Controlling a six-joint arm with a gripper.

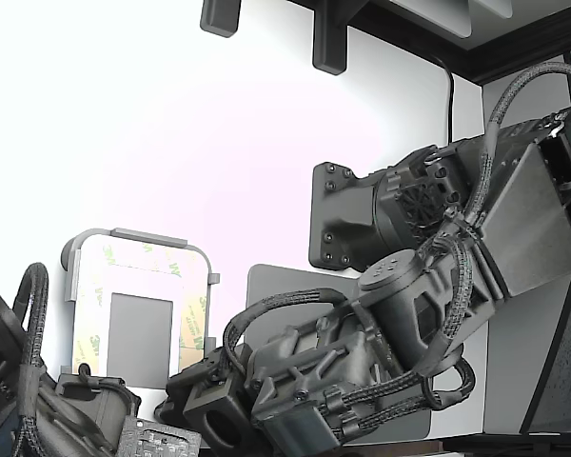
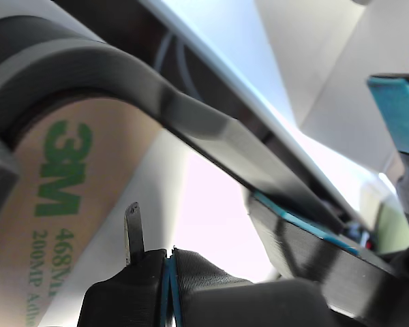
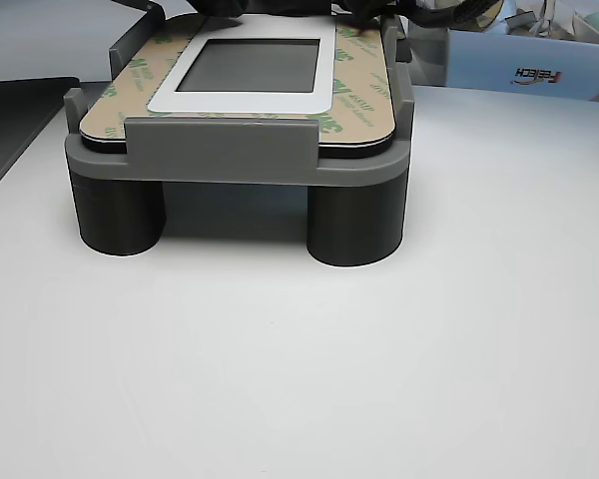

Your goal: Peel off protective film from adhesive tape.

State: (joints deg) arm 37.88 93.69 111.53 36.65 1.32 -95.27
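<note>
The protective film (image 3: 364,90) is a tan frame of strips with green "3M" logos, lying flat on the part in the light grey tray (image 3: 220,150). It surrounds a white border and a small grey rectangle (image 3: 250,65). No bare adhesive tape shows. In the exterior view the film (image 1: 186,314) sits in the tray (image 1: 133,235), and my arm's end (image 1: 205,390) is at its near right corner. In the wrist view my gripper (image 2: 170,266) has its two fingers pressed together beside the film (image 2: 61,204) and the tray rim (image 2: 123,75). A thin metal tip (image 2: 131,231) stands beside them.
A second dark arm (image 1: 19,381) sits at the exterior view's left, below the tray. A dark grey mat (image 1: 266,286) lies behind my arm. Dark parts with teal pads (image 2: 395,102) show in the wrist view. A box (image 3: 524,70) stands behind the tray.
</note>
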